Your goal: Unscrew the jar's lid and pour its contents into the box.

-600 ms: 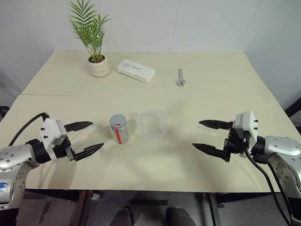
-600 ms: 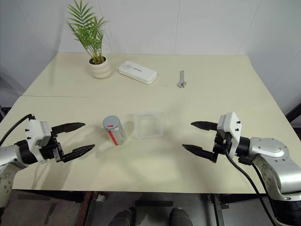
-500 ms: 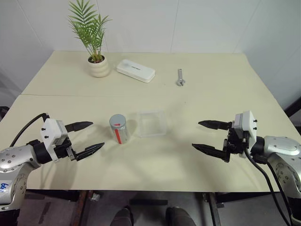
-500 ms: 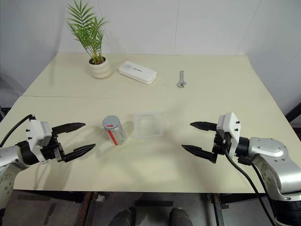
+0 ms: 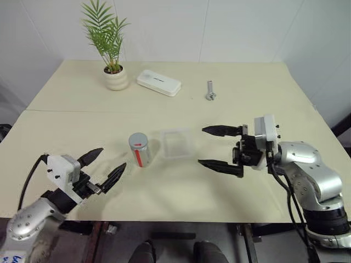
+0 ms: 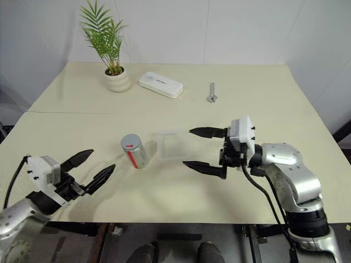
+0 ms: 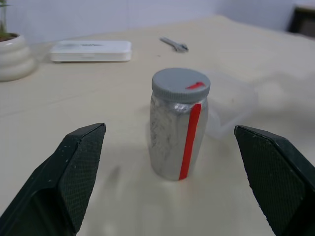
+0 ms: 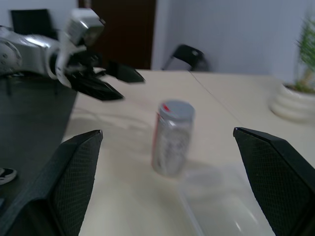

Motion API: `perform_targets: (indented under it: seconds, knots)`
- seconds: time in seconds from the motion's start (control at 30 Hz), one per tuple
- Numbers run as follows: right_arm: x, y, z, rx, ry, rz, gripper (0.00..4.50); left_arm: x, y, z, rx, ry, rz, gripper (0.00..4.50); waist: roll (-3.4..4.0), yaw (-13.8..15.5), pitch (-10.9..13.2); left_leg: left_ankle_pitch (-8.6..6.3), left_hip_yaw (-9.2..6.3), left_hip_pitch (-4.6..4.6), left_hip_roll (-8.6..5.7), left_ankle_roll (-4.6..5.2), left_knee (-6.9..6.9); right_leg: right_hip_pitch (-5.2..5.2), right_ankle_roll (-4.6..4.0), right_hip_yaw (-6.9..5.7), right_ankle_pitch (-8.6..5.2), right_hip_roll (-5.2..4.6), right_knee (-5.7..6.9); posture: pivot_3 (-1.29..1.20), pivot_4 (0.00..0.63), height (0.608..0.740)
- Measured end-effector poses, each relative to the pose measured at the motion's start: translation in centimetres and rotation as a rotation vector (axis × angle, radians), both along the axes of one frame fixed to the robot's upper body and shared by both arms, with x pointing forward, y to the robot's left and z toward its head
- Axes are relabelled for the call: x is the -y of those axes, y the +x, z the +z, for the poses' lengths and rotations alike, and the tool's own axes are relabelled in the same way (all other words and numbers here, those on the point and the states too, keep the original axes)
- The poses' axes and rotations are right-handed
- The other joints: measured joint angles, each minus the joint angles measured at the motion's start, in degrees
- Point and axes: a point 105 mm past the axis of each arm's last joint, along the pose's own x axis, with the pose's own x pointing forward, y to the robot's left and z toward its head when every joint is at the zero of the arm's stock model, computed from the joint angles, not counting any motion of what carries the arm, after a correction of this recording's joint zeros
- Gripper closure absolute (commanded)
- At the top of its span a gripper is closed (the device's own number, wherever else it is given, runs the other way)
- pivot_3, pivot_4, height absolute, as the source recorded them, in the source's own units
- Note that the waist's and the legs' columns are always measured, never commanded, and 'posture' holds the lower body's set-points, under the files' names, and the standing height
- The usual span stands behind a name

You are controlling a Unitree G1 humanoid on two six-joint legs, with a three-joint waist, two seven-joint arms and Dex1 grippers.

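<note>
The jar (image 5: 139,150) stands upright at the table's middle, translucent grey with a red stripe, and its grey lid (image 5: 137,140) is on. Its contents are hidden. Just right of the jar sits the clear box (image 5: 178,143), which looks empty. My left gripper (image 5: 109,159) is open near the front edge, left of the jar, pointing at it and a short way off. In the left wrist view the jar (image 7: 178,132) stands beyond and between the fingers (image 7: 78,167). My right gripper (image 5: 202,146) is open just right of the box, pointing left.
At the back of the table are a potted plant (image 5: 115,76), a flat white case (image 5: 158,82) and a silver wrench (image 5: 210,90). The table's front edge (image 5: 181,221) runs just below both arms.
My right gripper has moved left and now sits beside the box. My left arm has turned and angles up at the jar. Jar and box have stayed put.
</note>
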Motion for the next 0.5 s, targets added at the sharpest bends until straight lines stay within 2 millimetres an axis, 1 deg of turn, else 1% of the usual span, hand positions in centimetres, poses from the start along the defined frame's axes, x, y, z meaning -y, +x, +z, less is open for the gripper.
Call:
perform_targets:
  seconds: [0.1, 0.17, 0.23, 0.37, 0.5]
  knots:
    - [-0.8, 0.3, 0.6, 0.018, 0.02, 0.035, 0.0, 0.7, 0.3, -1.2, -0.018, -0.034, 0.07, 0.03, -0.03, 0.1, 0.0, 0.01, 0.02, -0.01, -0.01, 0.01, 0.12, 0.03, -0.02, 0.04, 0.05, 0.03, -0.04, 0.0, 0.15, 0.74]
    - [-1.3, 0.2, 0.6, 0.017, 0.02, 0.054, 0.0, 0.9, 0.6, -1.8, -0.024, -0.044, 0.117, 0.03, -0.06, 0.1, 0.0, 0.01, 0.04, -0.01, -0.01, 0.02, 0.14, 0.03, -0.08, 0.07, 0.05, 0.02, -0.06, 0.0, 0.15, 0.74]
    - [-1.6, 0.2, 0.6, 0.014, 0.017, 0.068, 0.0, 1.6, 1.3, -2.0, -0.02, -0.057, 0.141, 0.03, -0.05, 0.3, 0.0, 0.03, 0.07, -0.01, -0.02, 0.05, 0.16, 0.03, -0.17, 0.11, 0.03, 0.01, -0.07, 0.0, 0.15, 0.74]
    - [-2.0, 0.0, 0.9, 0.02, 0.02, 0.091, 0.0, 3.0, 2.9, -2.5, -0.01, -0.055, 0.162, 0.03, -0.07, 0.4, 0.0, 0.03, 0.09, -0.01, -0.02, 0.05, 0.18, 0.03, -0.12, 0.13, 0.08, 0.02, -0.07, 0.0, 0.15, 0.74]
    - [-2.1, -0.3, 0.9, 0.002, 0.021, 0.106, 0.0, 4.4, 3.9, -3.2, -0.01, -0.006, 0.155, 0.03, -0.07, 0.4, 0.0, -0.01, 0.12, -0.01, 0.0, 0.07, 0.15, 0.0, -0.03, 0.16, 0.13, 0.05, -0.07, 0.0, 0.15, 0.74]
